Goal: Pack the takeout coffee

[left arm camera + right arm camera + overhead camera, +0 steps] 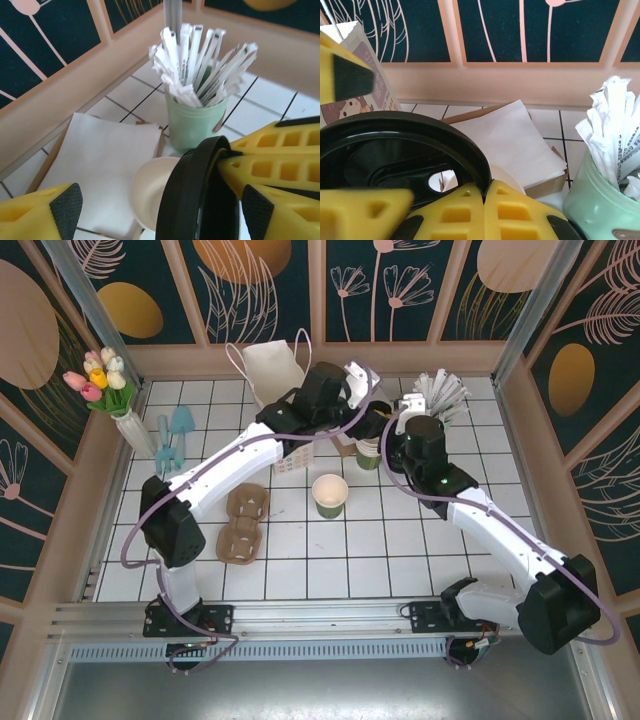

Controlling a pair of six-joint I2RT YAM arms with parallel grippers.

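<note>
One black lid (385, 145), likely light and bendy, is pinched by its stiffer rim in the right end effector (484, 197) while the left end effector (161, 207) gapes wide.

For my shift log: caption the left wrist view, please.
Right gripper pinches the black lid before the mint stick holder and white napkins.

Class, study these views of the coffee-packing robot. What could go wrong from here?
1. The right claw pinches the black lid by its rim, tilted, so it may slip.
2. The left claw stands open around that lid, close to the right claw; they may collide.
3. The mint green holder of wrapped sticks stands close by and could be knocked over.
</note>
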